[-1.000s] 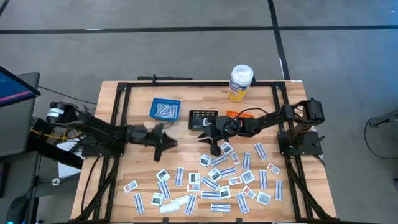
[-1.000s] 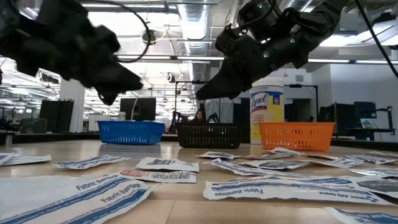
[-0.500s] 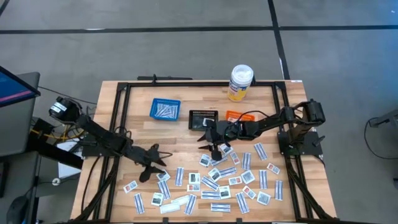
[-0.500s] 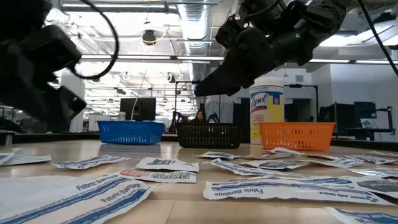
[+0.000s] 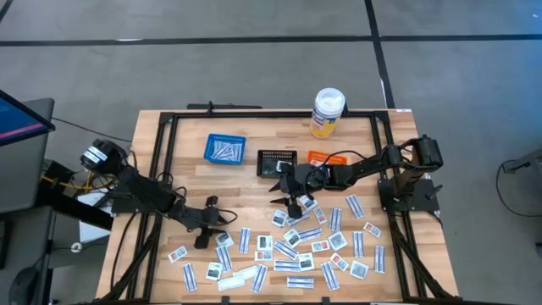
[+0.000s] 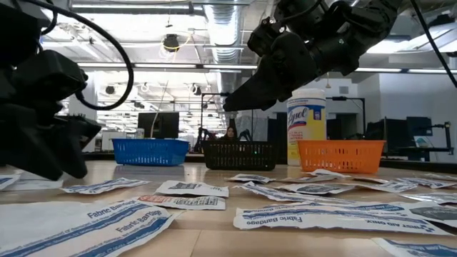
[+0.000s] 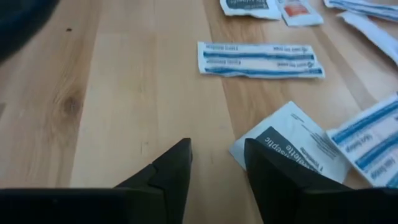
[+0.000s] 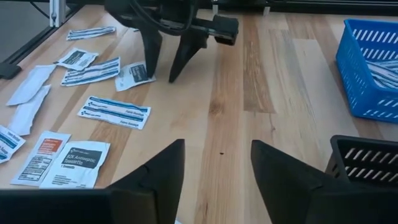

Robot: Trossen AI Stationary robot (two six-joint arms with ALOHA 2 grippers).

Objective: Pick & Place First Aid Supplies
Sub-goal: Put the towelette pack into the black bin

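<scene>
In the low view, the nearest long white packet [image 6: 107, 218] reads "Fabric Bandage" twice in blue; a packet [image 6: 335, 214] right of it also reads "Fabric Bandage". The tall white bottle [image 6: 307, 132] behind the orange basket [image 6: 341, 155] carries the brand "Lysol"

Bare desk [image 5: 182, 182] lies open between the two tools; packets [image 5: 292, 246] crowd the near side, baskets [image 5: 225, 149] and bottle [image 5: 328, 113] line the far edge.

packets [image 5: 296, 246] on table [image 5: 254, 182], baskets [image 5: 224, 149] behind
</scene>
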